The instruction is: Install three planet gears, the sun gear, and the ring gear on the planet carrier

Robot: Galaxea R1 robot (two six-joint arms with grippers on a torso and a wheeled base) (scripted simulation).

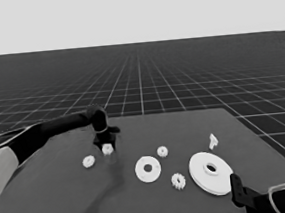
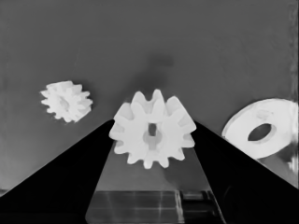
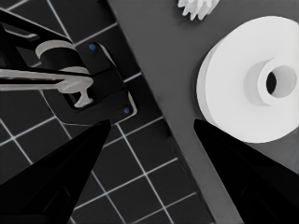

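Right gripper sits parked at the lower right corner of the head view, nearest the camera, just beside the larger round part; its wrist view shows both black fingers spread wide with nothing between them, over the table edge and floor grid, with dark machinery off the table. Left arm reaches in from the left edge, black near the wrist, pale grey farther back, bent so the left gripper points down at the table left of centre. Left wrist view shows a small toothed gear between the two finger wedges, both fingers touching its sides, pinching it; same gear in the head view. Whether it is lifted off the table cannot be told. A second gear lies just left of it, a third right of centre, a fourth lower centre. Smaller round part, flat with a dark centre hole, lies in the middle, bare, no gears on it. Larger round part has a raised hub with a hole. Thin white piece lies upper right of it. Table is dark and smooth.
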